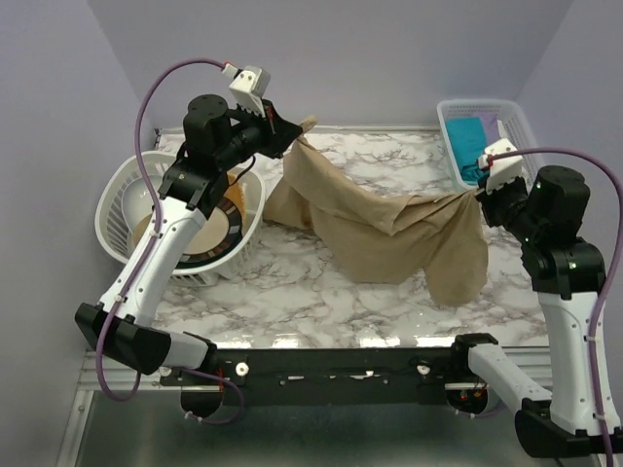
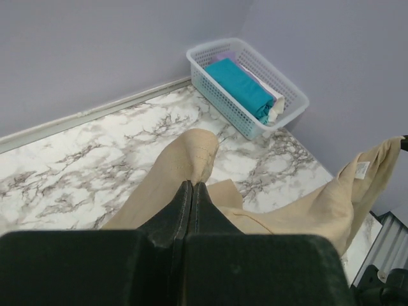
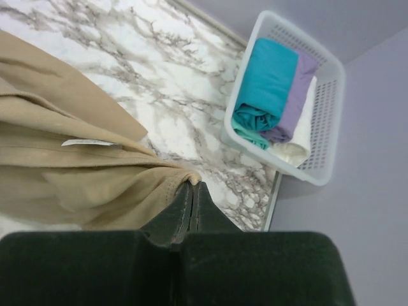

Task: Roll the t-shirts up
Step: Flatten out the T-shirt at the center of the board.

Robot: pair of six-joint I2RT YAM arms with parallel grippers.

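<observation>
I hold: large beige-tan cloth t-shirt [image 1: 389, 233], left jaws and right jaws each clamped tight on its edge. Nine o'clock: round white lattice basket [image 1: 115, 195]. Two o'clock: rectangular white plastic basket [image 3: 328, 121], teal rolled t-shirt [image 3: 271, 80] inside.

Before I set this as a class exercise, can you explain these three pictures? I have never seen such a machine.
Two robot arms stand at the near edge of a marble table. The overhead picture looks down from behind them; the other two come from a camera on each wrist, its black fingers in view. The left gripper and right gripper are each shut on the beige t-shirt, holding it stretched between them, its middle sagging. A rectangular basket holds rolled shirts, teal, lilac and white; a round basket holds a plate.
</observation>
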